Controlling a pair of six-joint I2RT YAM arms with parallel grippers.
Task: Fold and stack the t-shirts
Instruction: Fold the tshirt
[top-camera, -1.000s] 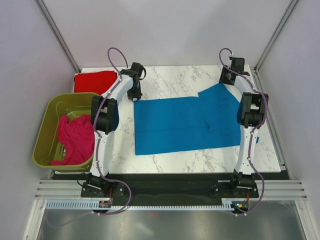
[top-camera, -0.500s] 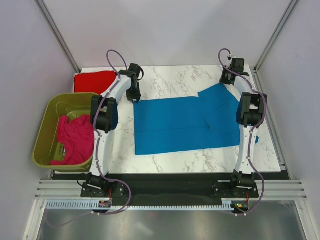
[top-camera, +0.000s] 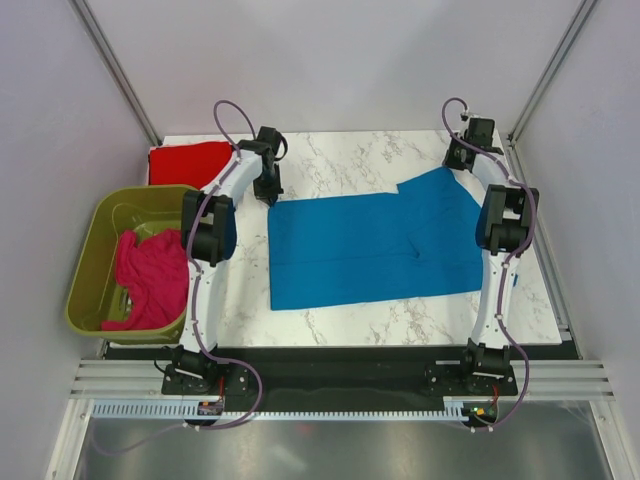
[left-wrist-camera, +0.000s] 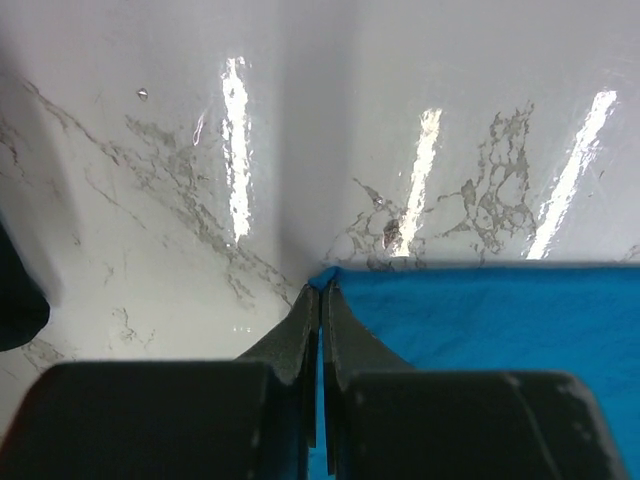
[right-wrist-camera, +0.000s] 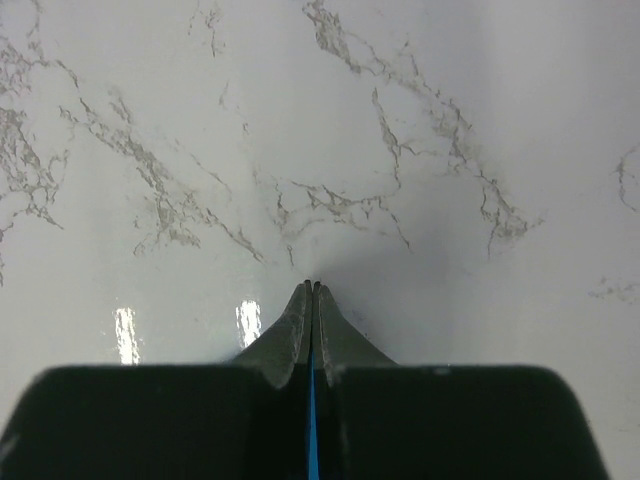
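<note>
The left pincer (left-wrist-camera: 318, 296) is pinched tight. Its two dark fingers press together on the far left corner of the bright blue soft cloth t-shirt (top-camera: 370, 248), and a sliver of blue shows between them. The right pincer (right-wrist-camera: 312, 292) is nipped shut the same way, with a thin blue line of that cloth caught in its grip at the shirt's far right corner.

Between the two grips the blue shirt lies flat across the middle of the white marble-patterned table (top-camera: 340, 150). It is smooth and looks already narrowed into a broad band. Its right end angles up towards the right arm, whose forearm crosses that edge.

Further out, a red t-shirt (top-camera: 190, 160) sits as a neat flat rectangle at the far left corner of the table. It is just behind the olive-green plastic tub (top-camera: 88, 262) that stands at the table's left side. In the tub a magenta-pink t-shirt (top-camera: 150, 280) lies crumpled.

By my reckoning about a third of the job is done. The red shirt looks folded and could be the base of the stack. The blue one is mid-fold, with both far corners gripped as if for the next fold. It has yet to be finished and laid on the red. The pink one has yet to be taken out, folded and stacked.
</note>
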